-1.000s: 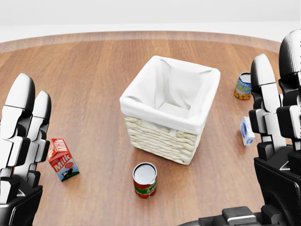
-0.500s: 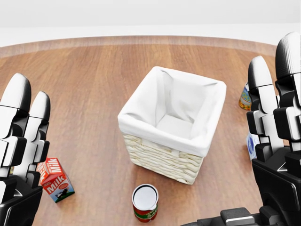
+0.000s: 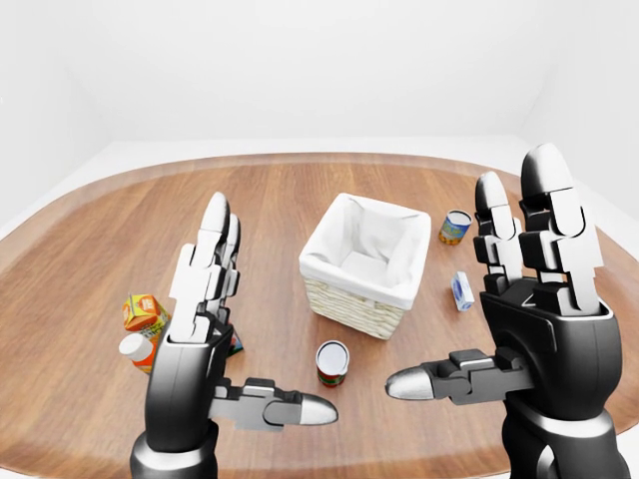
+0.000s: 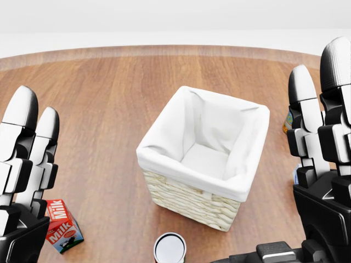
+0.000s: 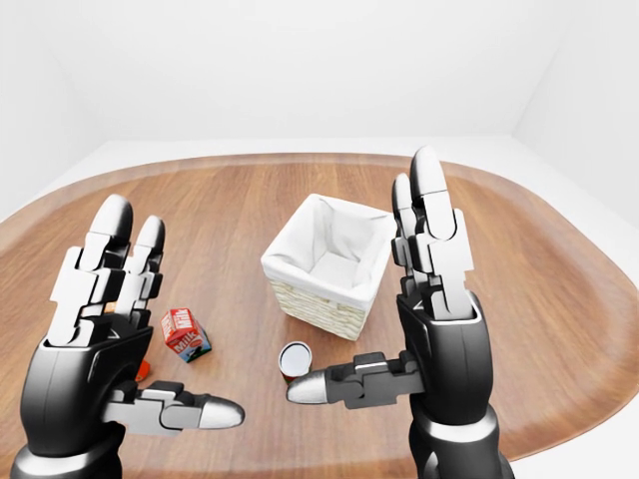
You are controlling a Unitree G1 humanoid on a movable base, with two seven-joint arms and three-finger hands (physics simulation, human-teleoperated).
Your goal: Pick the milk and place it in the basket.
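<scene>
nothing is picked yet. my left hand and right hand are both raised above the table with fingers spread and straight, gripping nothing. the milk stands on the wood at the left of the right-eye view, just beside my left hand and left of the basket, apart from it. the basket's white lining looks empty. a small can sits below the basket. as i judge it, reaching, grasping, carrying and dropping are all left to do.
</scene>
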